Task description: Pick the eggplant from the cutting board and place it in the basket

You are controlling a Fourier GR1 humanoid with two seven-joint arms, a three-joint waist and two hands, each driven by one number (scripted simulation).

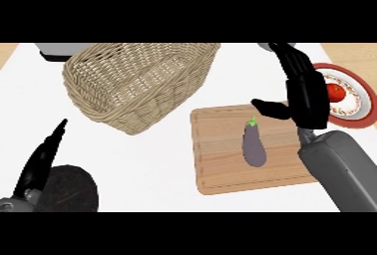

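The right hand hangs with fingers straight and thumb spread apart, holding nothing; the eggplant lies below and to its left, apart from the thumb, on the wooden cutting board, with the wicker basket well off to the hand's left; the risk, as I judge it, is closing beside the smooth eggplant and rolling it away, or brushing the tomato plate just to the hand's right; the left hand rests open, fingers up, at the lower left beside a dark round object
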